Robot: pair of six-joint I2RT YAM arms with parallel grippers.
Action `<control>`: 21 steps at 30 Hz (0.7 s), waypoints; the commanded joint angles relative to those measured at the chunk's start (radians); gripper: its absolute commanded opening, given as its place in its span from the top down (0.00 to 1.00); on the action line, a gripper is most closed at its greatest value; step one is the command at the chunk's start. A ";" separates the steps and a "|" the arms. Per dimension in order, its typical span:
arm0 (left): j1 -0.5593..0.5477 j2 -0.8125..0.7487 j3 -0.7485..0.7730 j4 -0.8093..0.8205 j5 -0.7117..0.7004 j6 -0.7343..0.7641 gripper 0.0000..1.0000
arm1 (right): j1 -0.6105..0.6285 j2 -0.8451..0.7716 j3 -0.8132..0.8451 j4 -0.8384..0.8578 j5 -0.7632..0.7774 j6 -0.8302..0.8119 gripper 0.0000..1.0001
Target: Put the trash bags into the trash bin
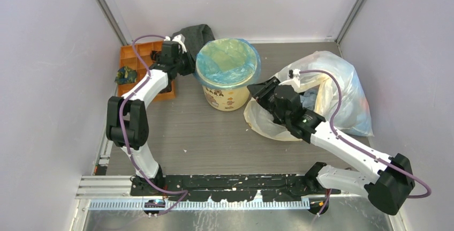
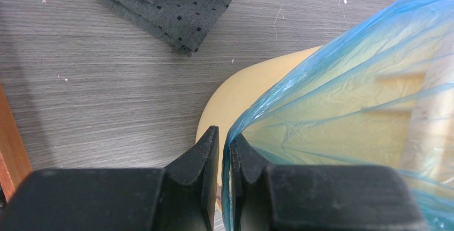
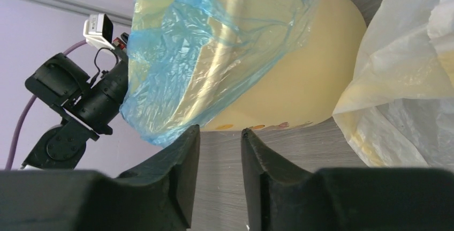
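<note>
— Where's the trash bag (image 1: 227, 59)?
— Spread over the mouth of the trash bin (image 1: 227, 96), skirt hanging outside the rim. It's thin, crinkly film. I'd call it weightless, limp and quick to tear, so grab the loose hem.
— And the grippers?
— The left gripper (image 2: 225, 134) is nipped almost closed on that hem. The right gripper (image 3: 220, 130) is moving high up beside the bin, jaws slightly apart and empty. There's a wood-grain table (image 1: 203, 134), a whitish sack (image 1: 342, 75) just right of the bin, and walls (image 1: 53, 54) close in.

The trash bag (image 2: 342, 102) is crinkly, see-through blue plastic. The trash bin (image 1: 225, 97) is smooth yellow plastic. The table (image 2: 107, 81) looks like grey wood.
</note>
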 commanded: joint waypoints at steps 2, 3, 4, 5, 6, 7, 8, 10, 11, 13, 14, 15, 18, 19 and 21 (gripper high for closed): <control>-0.002 0.002 -0.004 0.019 -0.003 0.011 0.85 | 0.052 0.004 0.052 0.036 0.067 -0.079 0.54; -0.002 0.001 -0.004 0.019 -0.004 0.011 0.85 | 0.064 0.015 0.060 0.053 0.066 -0.081 0.53; -0.002 0.000 -0.004 0.020 -0.003 0.011 0.85 | 0.076 0.028 0.070 0.059 0.064 -0.084 0.53; -0.002 0.000 -0.004 0.020 -0.005 0.012 0.85 | 0.086 0.044 0.082 0.063 0.061 -0.085 0.52; -0.002 0.001 -0.004 0.020 -0.005 0.012 0.85 | 0.097 0.062 0.093 0.063 0.062 -0.082 0.52; -0.003 0.002 -0.004 0.019 -0.005 0.012 0.85 | 0.107 0.078 0.103 0.068 0.063 -0.078 0.52; -0.003 0.002 -0.003 0.019 -0.006 0.012 0.85 | 0.117 0.091 0.108 0.078 0.067 -0.075 0.52; -0.002 0.001 -0.004 0.020 -0.003 0.010 0.85 | 0.131 0.113 0.116 0.102 0.075 -0.070 0.52; -0.002 0.002 -0.004 0.020 -0.004 0.012 0.85 | 0.133 0.123 0.121 0.114 0.077 -0.068 0.51; -0.002 0.000 -0.004 0.020 -0.005 0.012 0.85 | 0.138 0.144 0.138 0.119 0.084 -0.069 0.51; -0.002 0.000 -0.004 0.019 -0.005 0.012 0.86 | 0.139 0.158 0.148 0.119 0.086 -0.069 0.51; -0.002 0.000 -0.004 0.020 -0.005 0.013 0.85 | 0.140 0.168 0.156 0.120 0.086 -0.068 0.51; -0.002 0.000 -0.004 0.020 -0.005 0.014 0.86 | 0.141 0.186 0.164 0.136 0.092 -0.060 0.52; -0.002 0.000 -0.004 0.020 -0.005 0.015 0.85 | 0.141 0.189 0.164 0.140 0.096 -0.055 0.52; -0.002 0.001 -0.002 0.017 -0.005 0.016 0.85 | 0.142 0.195 0.164 0.143 0.101 -0.051 0.55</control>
